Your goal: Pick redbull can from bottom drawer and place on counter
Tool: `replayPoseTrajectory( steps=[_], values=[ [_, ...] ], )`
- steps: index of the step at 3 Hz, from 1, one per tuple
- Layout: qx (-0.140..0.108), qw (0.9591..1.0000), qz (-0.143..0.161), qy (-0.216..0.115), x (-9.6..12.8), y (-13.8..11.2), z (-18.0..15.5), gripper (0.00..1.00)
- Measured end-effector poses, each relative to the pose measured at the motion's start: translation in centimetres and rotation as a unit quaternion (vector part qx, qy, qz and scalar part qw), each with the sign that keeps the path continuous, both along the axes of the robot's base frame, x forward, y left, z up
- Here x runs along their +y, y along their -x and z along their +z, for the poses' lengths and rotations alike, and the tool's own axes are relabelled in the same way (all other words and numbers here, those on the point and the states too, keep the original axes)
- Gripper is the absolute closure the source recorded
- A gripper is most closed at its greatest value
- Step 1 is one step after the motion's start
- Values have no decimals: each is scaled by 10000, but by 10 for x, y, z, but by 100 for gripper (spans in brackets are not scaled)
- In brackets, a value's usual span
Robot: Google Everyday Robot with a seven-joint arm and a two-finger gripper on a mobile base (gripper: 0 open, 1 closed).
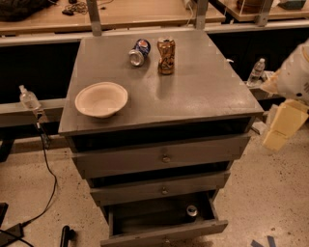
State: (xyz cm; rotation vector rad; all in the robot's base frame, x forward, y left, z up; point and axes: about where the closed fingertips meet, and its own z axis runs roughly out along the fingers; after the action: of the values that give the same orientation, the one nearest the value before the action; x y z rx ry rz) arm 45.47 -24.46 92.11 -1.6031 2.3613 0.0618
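Observation:
The redbull can (191,211) stands in the open bottom drawer (164,235), at its right side; only its silver top and a little of its body show. The counter (193,91) is the grey top of the drawer cabinet. My gripper (281,126) hangs at the right edge of the view, beside the cabinet's right side, a little above the level of the counter. It is well above and to the right of the can and holds nothing that I can see.
On the counter stand a cream bowl (101,99), a blue can lying on its side (138,51) and a dented brown-gold can (165,56). The two upper drawers (164,157) are slightly ajar. A plastic bottle (29,99) and a cable (46,188) are at the left, and tan desks (120,12) behind.

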Motion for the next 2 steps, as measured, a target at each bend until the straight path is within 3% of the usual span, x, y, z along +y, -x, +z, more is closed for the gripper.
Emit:
replayPoseTrajectory(
  steps=[1, 2],
  values=[
    [-217, 9935, -534, -982, -21, -2, -40, 0],
    [-396, 9770, -729, -1966, -26, 18, -105, 0]
  ],
)
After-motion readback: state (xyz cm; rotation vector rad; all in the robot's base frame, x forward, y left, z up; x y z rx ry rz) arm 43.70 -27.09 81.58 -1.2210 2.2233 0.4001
